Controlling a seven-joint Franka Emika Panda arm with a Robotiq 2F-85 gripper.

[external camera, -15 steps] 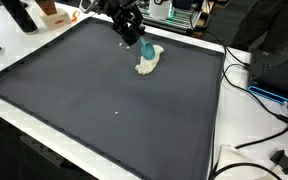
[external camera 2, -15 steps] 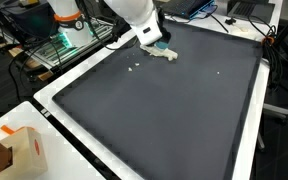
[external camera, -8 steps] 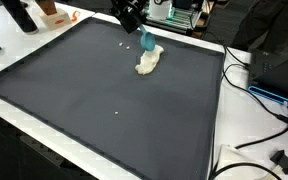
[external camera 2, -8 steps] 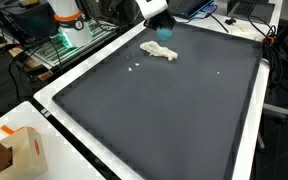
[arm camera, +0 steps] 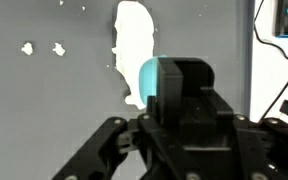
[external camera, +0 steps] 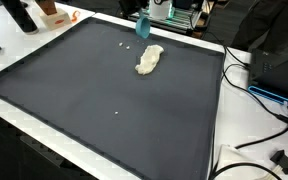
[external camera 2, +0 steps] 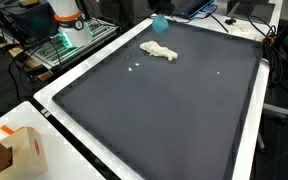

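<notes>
matt black hand (arm camera: 174, 85); blocky housing with angled linkage bars on both sides.

Bright, even light; blurred wrist foreground

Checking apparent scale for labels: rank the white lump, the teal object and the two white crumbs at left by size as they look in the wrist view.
1. white lump.
2. teal object, held nearer the camera and half hidden by the gripper, so its rank is unsure.
3. white crumbs, the two alike.
</notes>
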